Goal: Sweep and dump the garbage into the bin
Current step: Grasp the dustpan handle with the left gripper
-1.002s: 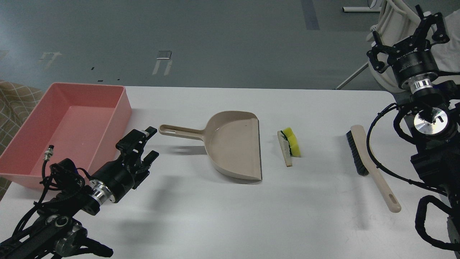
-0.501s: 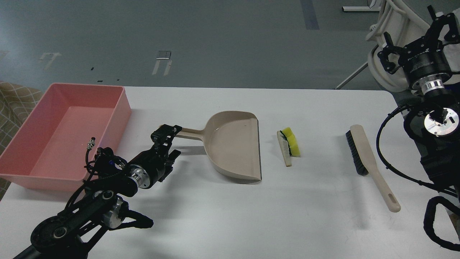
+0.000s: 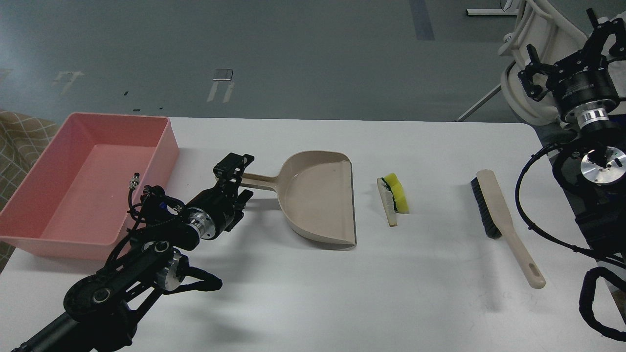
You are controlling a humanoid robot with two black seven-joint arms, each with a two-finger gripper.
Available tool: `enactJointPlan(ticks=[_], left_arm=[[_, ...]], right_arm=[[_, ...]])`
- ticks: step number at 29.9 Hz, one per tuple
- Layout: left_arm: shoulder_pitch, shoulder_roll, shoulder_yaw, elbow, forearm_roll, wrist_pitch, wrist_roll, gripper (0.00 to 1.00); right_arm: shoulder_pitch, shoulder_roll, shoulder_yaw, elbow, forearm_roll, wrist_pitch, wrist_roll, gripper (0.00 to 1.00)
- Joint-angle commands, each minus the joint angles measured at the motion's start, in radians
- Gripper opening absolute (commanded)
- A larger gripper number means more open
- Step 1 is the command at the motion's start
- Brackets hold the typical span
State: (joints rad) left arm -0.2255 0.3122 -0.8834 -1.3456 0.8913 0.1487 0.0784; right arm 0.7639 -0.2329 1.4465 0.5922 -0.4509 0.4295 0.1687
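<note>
The garbage lies right of the dustpan: a yellow sponge (image 3: 398, 192) with a dark green layer, leaning against a white bread slice (image 3: 389, 204). The beige dustpan (image 3: 320, 198) lies with its mouth toward them and its handle (image 3: 259, 181) pointing left. My left gripper (image 3: 238, 180) is open, with its fingers on either side of the handle's end. The pink bin (image 3: 165, 146) stands empty at the far left. My right gripper (image 3: 567, 41) is open and empty, raised high at the right edge, far above the beige brush (image 3: 490, 211).
The brush's long handle (image 3: 525, 259) points toward the table's front right. A white chair (image 3: 530, 29) stands behind the table's right corner, close to my right gripper. A checked cloth (image 3: 19, 137) shows at the left edge.
My left gripper has moved right, from beside the bin to the end of the dustpan's handle. My right gripper has drifted a little to the right.
</note>
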Motion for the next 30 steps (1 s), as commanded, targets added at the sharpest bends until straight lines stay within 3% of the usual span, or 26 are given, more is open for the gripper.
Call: enactJointPlan(ticks=[1,6,16,30], left_arm=[[-0.009,-0.002,0.009,0.022,0.002,0.000,-0.031,0.80],[-0.025,-0.005,0.007,0.068,0.002,0.002,-0.055,0.69],[-0.044,-0.024,0.007,0.092,0.000,0.005,-0.054,0.68],[-0.046,-0.024,0.009,0.126,0.002,-0.014,-0.052,0.57]], right_arm=[[0.002,-0.002,0.000,-0.002,0.000,0.002,0.000,1.00],[0.000,0.001,-0.001,0.000,0.000,0.002,0.000,1.00],[0.003,0.004,-0.001,0.000,0.000,0.002,0.000,1.00],[0.003,0.000,0.000,0.001,-0.002,-0.032,0.000,1.00]])
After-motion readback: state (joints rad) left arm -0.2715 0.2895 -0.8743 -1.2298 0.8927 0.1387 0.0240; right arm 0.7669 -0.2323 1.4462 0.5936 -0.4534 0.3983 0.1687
